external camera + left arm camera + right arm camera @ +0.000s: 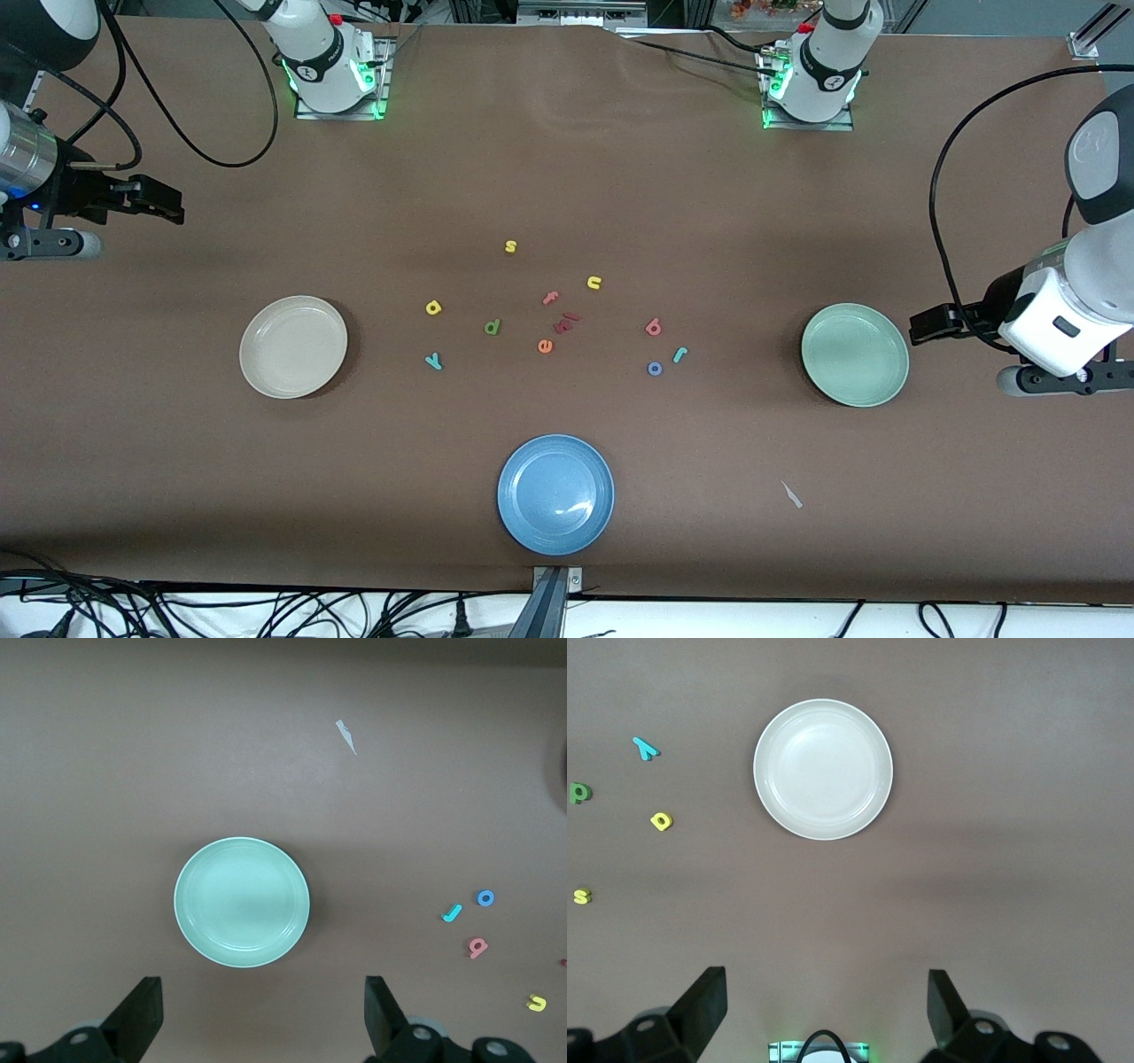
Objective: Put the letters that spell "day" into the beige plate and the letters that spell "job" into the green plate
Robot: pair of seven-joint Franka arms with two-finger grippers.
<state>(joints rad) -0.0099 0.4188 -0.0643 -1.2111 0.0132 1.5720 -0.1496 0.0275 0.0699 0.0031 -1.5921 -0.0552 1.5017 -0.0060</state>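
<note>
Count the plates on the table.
3: beige plate toward the right arm's end, green plate toward the left arm's end, blue plate nearest the front camera. None looks hidden.

Setting: robotics lab bench. Evidence: brown-covered table (567,177); two white Franka arm bases (332,66) bolted at 11 and 1 o'clock, lit green at the foot; loose black cables (177,611) along the 6 o'clock edge; a metal camera mount (551,598) at that edge.

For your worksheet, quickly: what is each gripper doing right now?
Left gripper: open, holding nothing, above the table by the green plate.
Right gripper: open, holding nothing, near the beige plate.
</note>
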